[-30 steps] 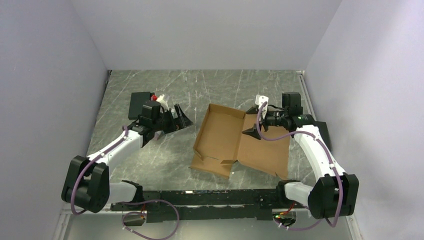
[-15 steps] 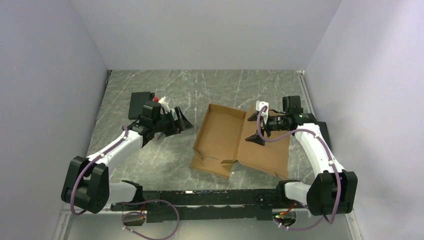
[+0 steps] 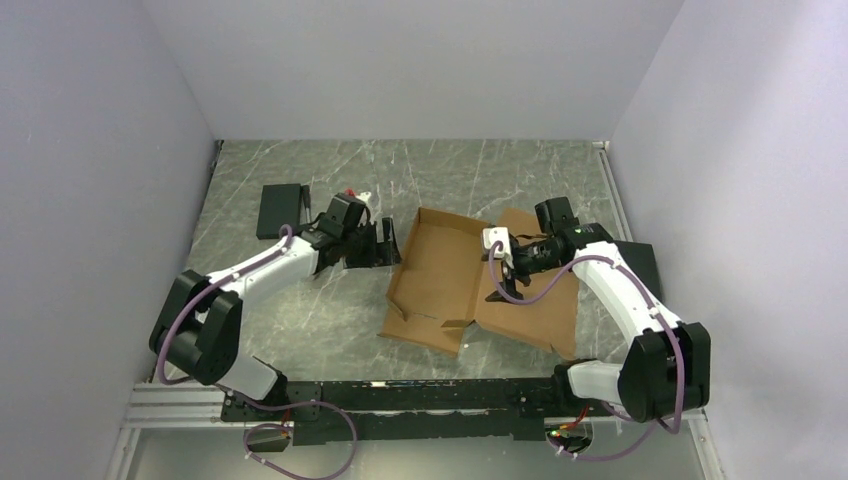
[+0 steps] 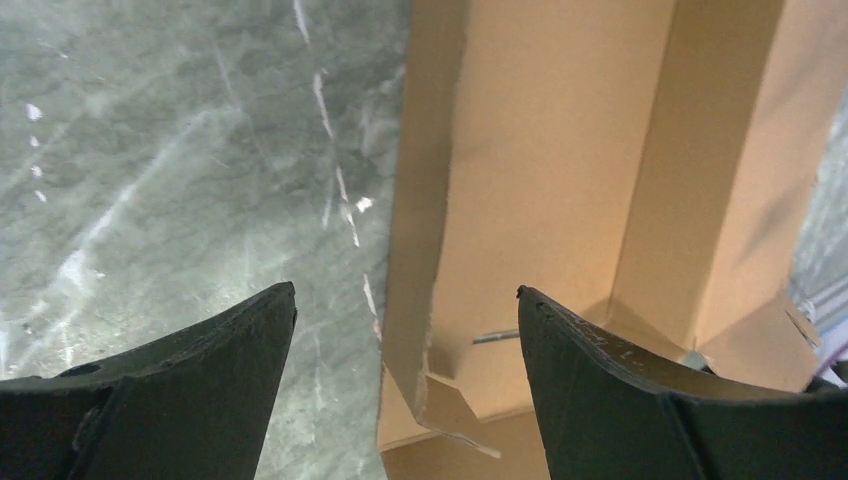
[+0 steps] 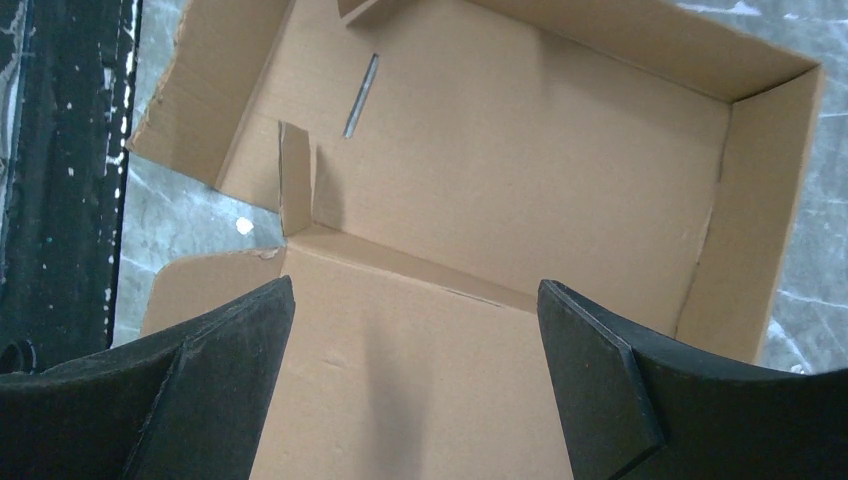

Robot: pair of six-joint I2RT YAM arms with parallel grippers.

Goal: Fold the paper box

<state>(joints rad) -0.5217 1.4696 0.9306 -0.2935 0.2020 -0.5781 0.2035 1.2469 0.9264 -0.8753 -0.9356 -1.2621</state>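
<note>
Plain pale lilac walls [image 3: 400, 60] enclose a grey marbled tabletop [image 3: 450, 165] streaked with white

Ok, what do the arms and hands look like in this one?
The left arm and right arm have white links with bulky black joints, and a purple cable loops along each. The left hand and right hand are black, each with two broad, tapering matte fingers.

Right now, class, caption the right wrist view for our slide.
Open right gripper poised above the partly folded paper box.
</note>
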